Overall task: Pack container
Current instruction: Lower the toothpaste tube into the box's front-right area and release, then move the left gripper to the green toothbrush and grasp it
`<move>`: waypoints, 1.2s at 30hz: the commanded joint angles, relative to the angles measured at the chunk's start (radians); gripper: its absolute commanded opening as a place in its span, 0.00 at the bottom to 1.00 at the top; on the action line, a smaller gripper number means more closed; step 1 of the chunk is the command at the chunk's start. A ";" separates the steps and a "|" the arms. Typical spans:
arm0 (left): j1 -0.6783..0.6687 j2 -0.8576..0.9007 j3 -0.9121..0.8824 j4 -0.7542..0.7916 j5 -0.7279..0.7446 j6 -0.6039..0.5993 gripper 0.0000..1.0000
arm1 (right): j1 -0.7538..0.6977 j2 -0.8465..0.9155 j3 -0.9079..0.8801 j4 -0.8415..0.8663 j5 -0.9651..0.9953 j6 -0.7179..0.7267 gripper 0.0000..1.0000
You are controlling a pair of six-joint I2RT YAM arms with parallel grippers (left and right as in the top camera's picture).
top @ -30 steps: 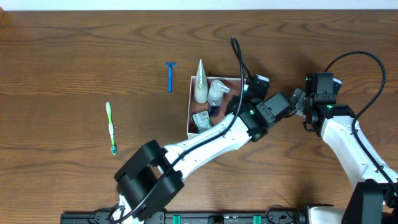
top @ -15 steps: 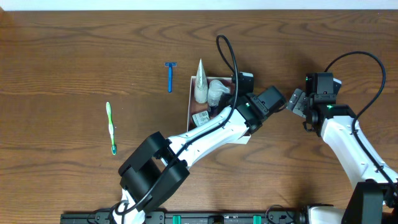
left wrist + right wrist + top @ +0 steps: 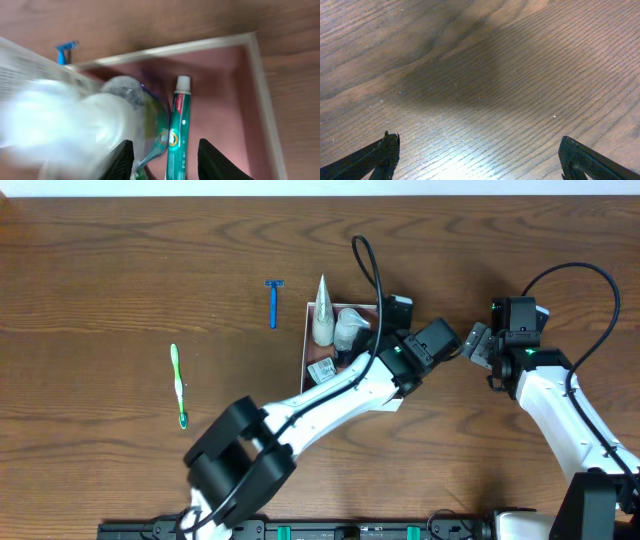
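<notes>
Hovering over the right side of the square shallow white-walled container [image 3: 305, 352] with a pinkish floor, the left gripper [image 3: 167, 162] has its dark fingers [image 3: 125, 159] apart and nothing clamped; a green, white and red toothpaste tube [image 3: 176, 125] lies flat on the floor under the gap, cap end away from the fingers. Container sits mid-way across the brown wooden table [image 3: 120, 260]. Also inside: white conical tube [image 3: 321, 315] with its tip past the far wall, clear bottle [image 3: 348, 328] just beside it, small printed packet [image 3: 322, 370] near the left wall. Blue razor [image 3: 273, 302] lies on the wood near the far-left corner, green toothbrush [image 3: 179, 385] well apart further left. Right gripper [image 3: 480, 152] sits right of the container over bare wood, fingers spread wide, holding nothing
</notes>
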 commanded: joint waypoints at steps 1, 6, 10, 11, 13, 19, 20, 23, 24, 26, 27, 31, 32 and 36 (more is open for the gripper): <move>-0.035 -0.177 0.012 -0.024 -0.031 0.054 0.43 | -0.004 -0.001 0.002 -0.001 0.024 0.003 0.99; -0.043 -0.412 0.012 -0.143 -0.047 0.054 0.43 | -0.004 -0.001 0.002 -0.001 0.024 0.003 0.99; 0.019 -0.548 0.012 -0.288 -0.187 0.053 0.54 | -0.004 -0.001 0.002 -0.001 0.024 0.003 0.99; 0.053 -0.571 0.012 -0.333 -0.209 0.047 0.63 | -0.004 -0.001 0.002 -0.001 0.024 0.003 0.99; 0.131 -0.599 0.011 -0.414 -0.213 0.000 0.71 | -0.004 -0.001 0.002 -0.001 0.024 0.003 0.99; 0.481 -0.602 -0.022 -0.583 -0.045 -0.141 0.71 | -0.004 -0.001 0.002 -0.001 0.024 0.003 0.99; 0.536 -0.597 -0.037 -0.580 -0.004 -0.134 0.71 | -0.004 -0.001 0.002 -0.001 0.024 0.003 0.99; 0.702 -0.575 -0.087 -0.567 0.104 -0.108 0.74 | -0.004 -0.001 0.002 -0.001 0.024 0.003 0.99; 0.753 -0.563 -0.105 -0.559 0.135 -0.094 0.76 | -0.004 -0.001 0.002 -0.001 0.024 0.003 0.99; 0.850 -0.536 -0.143 -0.536 0.212 -0.052 0.80 | -0.004 -0.001 0.002 -0.001 0.024 0.003 0.99; 0.888 -0.523 -0.157 -0.527 0.250 -0.026 0.81 | -0.004 -0.001 0.002 -0.001 0.024 0.004 0.99; 1.020 -0.449 -0.208 -0.494 0.440 0.088 0.82 | -0.004 -0.001 0.002 -0.001 0.024 0.003 0.99; 1.045 -0.427 -0.217 -0.493 0.484 0.103 0.82 | -0.004 -0.001 0.002 -0.001 0.024 0.003 0.99; 1.093 -0.354 -0.243 -0.491 0.567 0.163 0.82 | -0.004 -0.001 0.002 -0.001 0.024 0.003 0.99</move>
